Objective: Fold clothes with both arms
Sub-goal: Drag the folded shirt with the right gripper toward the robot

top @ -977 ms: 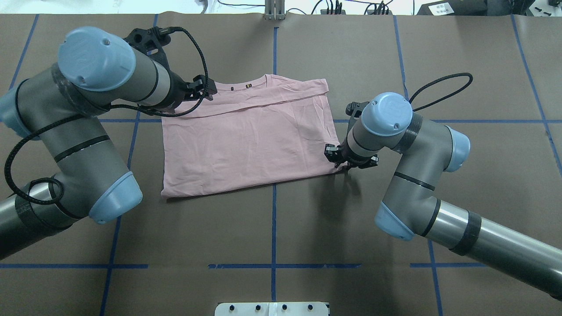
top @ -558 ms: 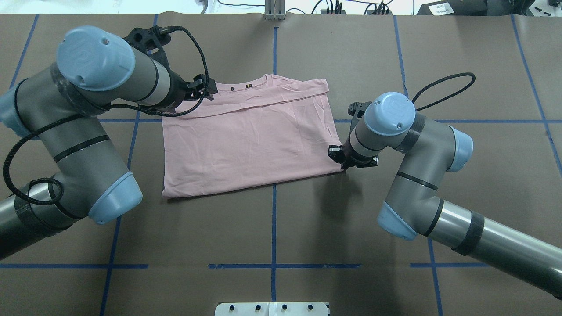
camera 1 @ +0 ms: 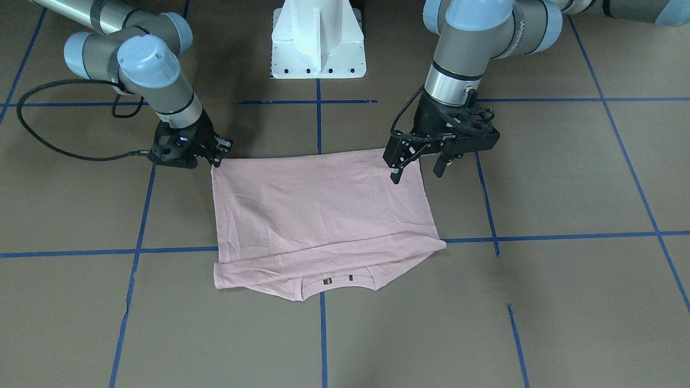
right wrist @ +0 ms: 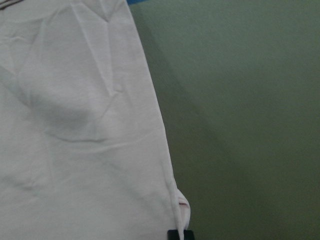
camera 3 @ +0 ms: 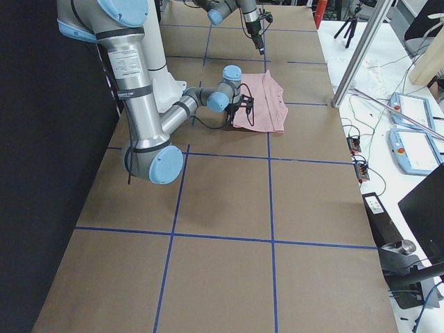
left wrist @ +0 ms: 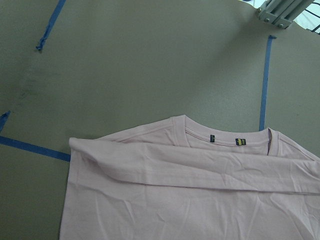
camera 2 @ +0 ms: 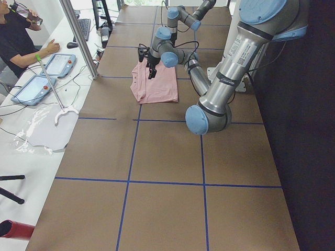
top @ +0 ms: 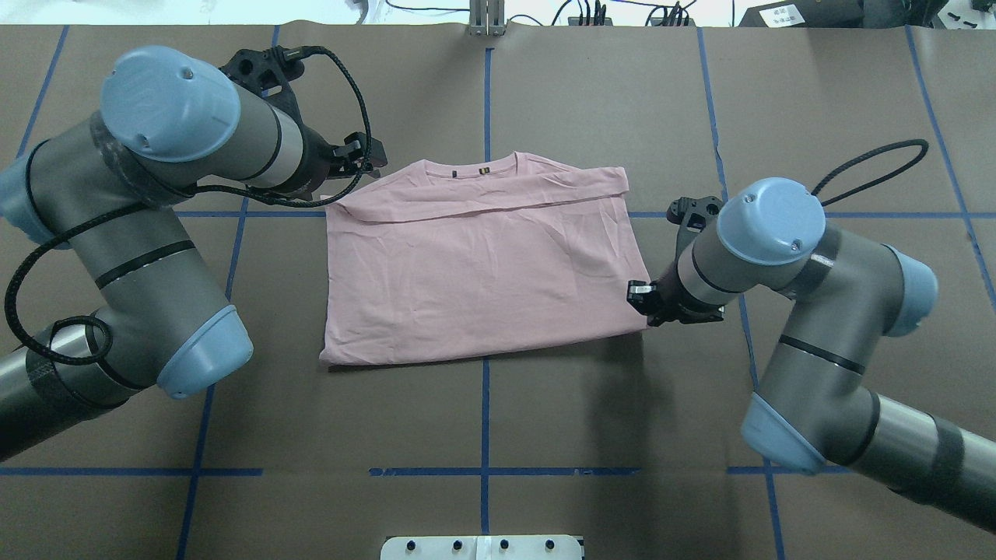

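Brown surface (top: 498, 420), marked into squares by blue tape lines (top: 485, 404), carries one pale pink T-shirt (top: 482, 272) at the centre of the overhead frame.

1. Right fingers (right wrist: 180, 234): clenched on the T-shirt's hem corner. In the right wrist view the fabric puckers into the black tip at the bottom edge of the frame. In the overhead view this corner is the lower right one of the garment.
2. Left fingers (camera 1: 395, 170): released, spread apart with nothing between them, and raised above the surface. In the overhead view they sit just off the T-shirt's upper left corner, apart from the fabric.
3. T-shirt: spread out, plain side up, with its held lower right corner lifted off the surface. The collar (top: 498, 162) points to the top of the overhead frame and the hem to the bottom. The long axis runs left to right across that frame. One fold line crosses the cloth just below the collar. Two small labels (left wrist: 211, 137) show inside the collar.
4. Arms: two. The left arm (top: 140, 233) enters at the lower left of the overhead frame; the right arm (top: 809, 327) enters at the lower right.
5. One white pedestal (camera 1: 318, 37) stands at the top centre of the front-facing frame.
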`<state>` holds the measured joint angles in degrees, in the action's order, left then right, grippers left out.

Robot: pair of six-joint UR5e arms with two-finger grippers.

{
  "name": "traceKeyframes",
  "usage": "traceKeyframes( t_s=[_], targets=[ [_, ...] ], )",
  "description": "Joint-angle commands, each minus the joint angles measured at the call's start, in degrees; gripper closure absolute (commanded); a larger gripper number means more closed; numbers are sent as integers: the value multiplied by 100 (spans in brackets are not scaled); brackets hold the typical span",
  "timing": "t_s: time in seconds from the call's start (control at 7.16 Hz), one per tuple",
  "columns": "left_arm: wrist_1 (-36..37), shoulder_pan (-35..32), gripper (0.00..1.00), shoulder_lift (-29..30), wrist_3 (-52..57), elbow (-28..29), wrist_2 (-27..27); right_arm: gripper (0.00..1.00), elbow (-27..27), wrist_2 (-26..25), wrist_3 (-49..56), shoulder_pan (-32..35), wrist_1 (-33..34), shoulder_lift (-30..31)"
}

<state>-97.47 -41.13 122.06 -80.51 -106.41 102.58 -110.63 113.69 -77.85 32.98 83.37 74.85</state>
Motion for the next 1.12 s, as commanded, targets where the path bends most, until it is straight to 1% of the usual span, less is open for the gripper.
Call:
traceKeyframes(
  t_s=[0.0, 0.14, 0.28, 0.42, 0.56, 0.7, 0.84, 0.98],
  targets=[
    [0, 0, 0, -7, 0, -107, 7, 100, -1464, 4, -97, -674, 461, 1079],
    [-18, 18, 0, -7, 0, -108, 25, 100, -1766, -22, -255, -1261, 461, 1624],
    [-26, 26, 0, -7, 9, -108, 25, 100, -1778, -22, -309, -1737, 461, 1830],
    [-26, 79, 0, -16, 9, -99, 16, 100, -1891, -13, -388, -2003, 453, 2040],
    [-44, 88, 0, -16, 18, -90, 25, 16, -2023, 4, -432, -2049, 452, 2130],
    [-9, 166, 0, -7, 18, -168, 42, 0, -2146, -100, -972, -2041, 392, 2113],
    [0, 533, 0, -59, -17, -300, 34, 0, -2261, -345, -1090, -2050, 382, 1965],
    [0, 1084, 0, -86, -609, -292, -18, 0, -2288, -617, -1100, -1832, 373, 1746]
  ],
)
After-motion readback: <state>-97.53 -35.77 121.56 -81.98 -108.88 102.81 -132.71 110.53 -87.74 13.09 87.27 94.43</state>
